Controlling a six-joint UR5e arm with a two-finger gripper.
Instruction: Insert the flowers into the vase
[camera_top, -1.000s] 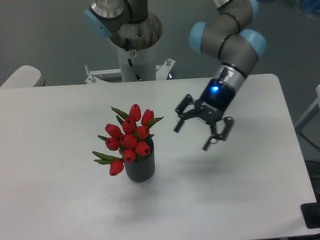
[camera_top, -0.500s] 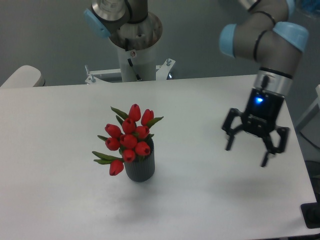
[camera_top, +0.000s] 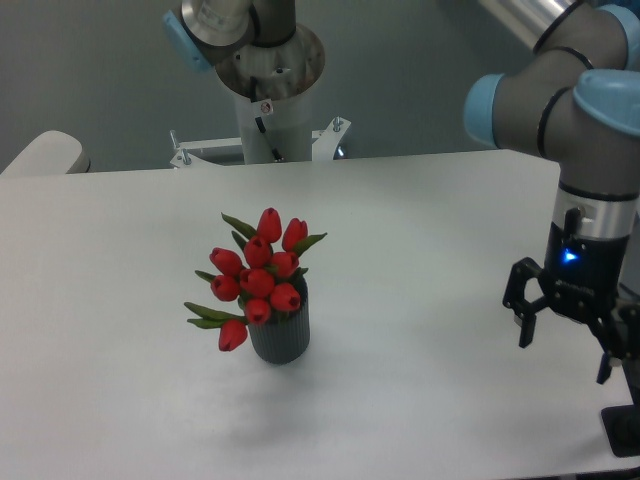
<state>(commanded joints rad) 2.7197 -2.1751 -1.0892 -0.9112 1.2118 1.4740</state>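
So: white rectangular tabletop (camera_top: 420, 230), grey UR5e arm with light-blue joint caps (camera_top: 590, 130) over its right edge, black two-finger gripper (camera_top: 566, 338) hanging there with jaws spread, holding nothing, well apart from the work. Small dark grey ribbed cylindrical vase (camera_top: 281, 335) stands upright left of table centre. Inside it sits the tight bunch of red closed tulip heads with green leaves (camera_top: 258, 278), heads spilling wider than the mouth, one drooping low left. Judgement: flowers look light and soft, heads crushable; grip low on the stems, gently. Vase looks stiff, tippable. Task appears done.
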